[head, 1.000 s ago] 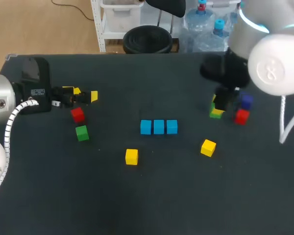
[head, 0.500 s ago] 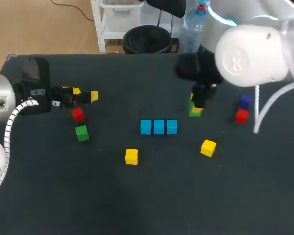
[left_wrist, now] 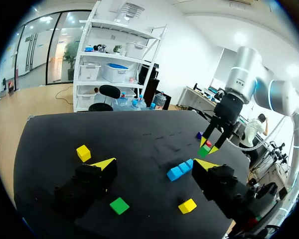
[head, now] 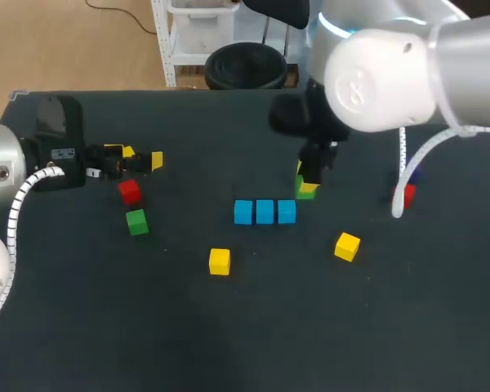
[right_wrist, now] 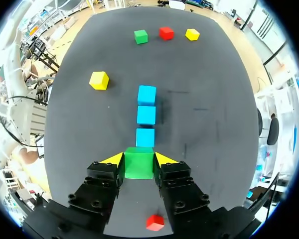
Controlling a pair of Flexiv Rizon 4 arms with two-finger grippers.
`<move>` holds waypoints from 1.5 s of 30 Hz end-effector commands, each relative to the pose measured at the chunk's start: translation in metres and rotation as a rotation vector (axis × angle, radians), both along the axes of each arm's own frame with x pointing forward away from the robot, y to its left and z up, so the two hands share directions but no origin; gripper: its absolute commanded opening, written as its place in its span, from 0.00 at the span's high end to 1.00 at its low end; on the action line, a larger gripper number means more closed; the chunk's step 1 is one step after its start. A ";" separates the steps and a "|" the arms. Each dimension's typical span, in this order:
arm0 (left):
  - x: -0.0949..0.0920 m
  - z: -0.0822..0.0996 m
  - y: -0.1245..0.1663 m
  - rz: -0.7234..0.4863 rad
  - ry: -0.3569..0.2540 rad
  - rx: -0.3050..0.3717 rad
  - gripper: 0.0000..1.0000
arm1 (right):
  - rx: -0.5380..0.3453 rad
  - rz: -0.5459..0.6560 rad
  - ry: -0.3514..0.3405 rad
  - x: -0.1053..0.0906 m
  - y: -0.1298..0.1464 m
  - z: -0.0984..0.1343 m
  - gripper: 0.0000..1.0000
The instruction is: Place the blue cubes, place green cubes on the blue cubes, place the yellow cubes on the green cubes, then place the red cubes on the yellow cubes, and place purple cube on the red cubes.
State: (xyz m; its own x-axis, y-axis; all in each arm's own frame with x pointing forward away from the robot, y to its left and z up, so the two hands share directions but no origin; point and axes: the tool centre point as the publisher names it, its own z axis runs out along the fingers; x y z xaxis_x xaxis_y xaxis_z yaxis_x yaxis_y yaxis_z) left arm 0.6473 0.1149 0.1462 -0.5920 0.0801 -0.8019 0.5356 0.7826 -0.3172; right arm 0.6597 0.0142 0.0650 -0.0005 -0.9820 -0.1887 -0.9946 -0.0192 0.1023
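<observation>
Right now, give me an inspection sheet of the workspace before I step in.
surface: black table, cubes spread out.
job's things: three blue cubes in a row; green cube held by the row's end; second green cube, three yellow cubes, two red cubes loose; purple cube barely visible.
clutter: nothing seen.
grippers: right gripper shut on green cube; left gripper open, empty.
cables: white cable on each arm.
surroundings: shelves, chair and water bottles beyond the table; a person in the room.

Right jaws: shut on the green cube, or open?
Shut: right wrist view shows the jaws touching the green cube on both sides.
</observation>
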 end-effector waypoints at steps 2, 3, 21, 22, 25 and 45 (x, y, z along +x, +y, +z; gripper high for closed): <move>0.000 -0.001 0.002 -0.004 -0.006 -0.008 0.00 | -0.013 -0.020 0.036 0.010 0.011 -0.008 1.00; 0.000 -0.001 0.002 -0.004 -0.006 -0.008 0.00 | -0.013 -0.019 0.036 0.010 0.013 -0.010 1.00; 0.000 -0.001 0.002 -0.004 -0.006 -0.008 0.00 | 0.020 0.004 0.054 0.006 0.034 -0.014 1.00; 0.000 -0.001 0.002 -0.004 -0.006 -0.008 0.00 | 0.019 0.007 0.056 0.006 0.034 -0.015 1.00; 0.000 -0.001 0.002 -0.004 -0.006 -0.008 0.00 | 0.020 0.016 0.063 0.002 0.037 -0.017 1.00; 0.000 -0.001 0.002 -0.004 -0.006 -0.008 0.00 | -0.006 0.040 0.070 -0.001 0.041 -0.026 1.00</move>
